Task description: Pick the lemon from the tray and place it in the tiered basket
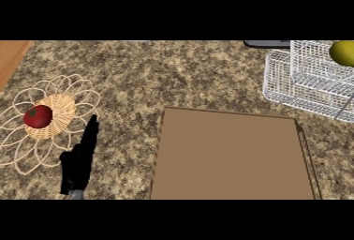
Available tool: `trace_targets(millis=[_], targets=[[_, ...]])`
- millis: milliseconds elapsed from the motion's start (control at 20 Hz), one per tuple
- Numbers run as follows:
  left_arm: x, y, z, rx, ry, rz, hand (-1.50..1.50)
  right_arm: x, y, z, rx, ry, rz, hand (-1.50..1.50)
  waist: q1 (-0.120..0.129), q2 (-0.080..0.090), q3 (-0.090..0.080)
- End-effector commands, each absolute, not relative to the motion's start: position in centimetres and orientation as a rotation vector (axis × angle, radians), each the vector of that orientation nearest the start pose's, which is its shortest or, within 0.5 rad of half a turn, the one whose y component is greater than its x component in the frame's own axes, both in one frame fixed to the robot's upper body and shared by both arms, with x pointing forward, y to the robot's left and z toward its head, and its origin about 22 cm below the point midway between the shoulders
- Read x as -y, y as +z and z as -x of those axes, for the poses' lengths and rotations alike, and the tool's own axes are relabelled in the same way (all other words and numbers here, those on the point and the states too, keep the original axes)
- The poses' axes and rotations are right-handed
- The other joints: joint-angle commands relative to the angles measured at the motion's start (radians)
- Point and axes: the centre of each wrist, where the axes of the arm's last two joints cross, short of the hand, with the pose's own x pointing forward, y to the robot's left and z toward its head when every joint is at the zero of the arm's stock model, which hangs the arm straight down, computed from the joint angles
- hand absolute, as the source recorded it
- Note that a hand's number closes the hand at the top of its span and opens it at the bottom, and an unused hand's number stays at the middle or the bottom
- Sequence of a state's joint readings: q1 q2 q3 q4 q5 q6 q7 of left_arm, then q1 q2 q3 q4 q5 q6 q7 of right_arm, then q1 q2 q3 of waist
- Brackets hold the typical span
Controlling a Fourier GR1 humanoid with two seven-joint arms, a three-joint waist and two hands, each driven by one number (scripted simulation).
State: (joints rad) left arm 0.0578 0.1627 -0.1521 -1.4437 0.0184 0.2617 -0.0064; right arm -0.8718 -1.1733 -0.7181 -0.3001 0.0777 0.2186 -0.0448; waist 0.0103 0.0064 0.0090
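While lemon [343, 52] sits in basket [290, 89], tray [232, 159] near

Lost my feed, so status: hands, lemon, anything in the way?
Left hand open, low left by the wicker dish. Right hand not in view. Lemon sits in the tiered basket, off the tray. Nothing in the way.

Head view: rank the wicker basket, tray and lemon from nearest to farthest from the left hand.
1. Wicker basket: just left of the left hand.
2. Tray: to the hand's right, centre.
3. Lemon: far right, in the tiered basket.
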Motion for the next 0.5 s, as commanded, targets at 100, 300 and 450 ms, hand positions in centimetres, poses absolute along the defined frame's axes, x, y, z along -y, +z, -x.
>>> trace_targets(millis=[100, 300, 450], targets=[[-24.6, -6.0, -21.1, 1.324, 0.008, -0.258, 0.00, 64.2, 28.0, -18.0, 1.554, -0.400, 0.742, -1.50, -0.023, 0.007, -0.001], [-25.1, -6.0, -20.1, 1.315, 0.023, -0.256, 0.00, 65.3, 26.9, -15.1, 1.564, -0.374, 0.717, -1.50, -0.024, 0.005, 0.001], [-25.1, -5.9, -20.3, 1.303, 0.035, -0.281, 0.00, 65.9, 27.0, -13.2, 1.595, -0.329, 0.676, -1.50, -0.050, 0.002, 0.005]])
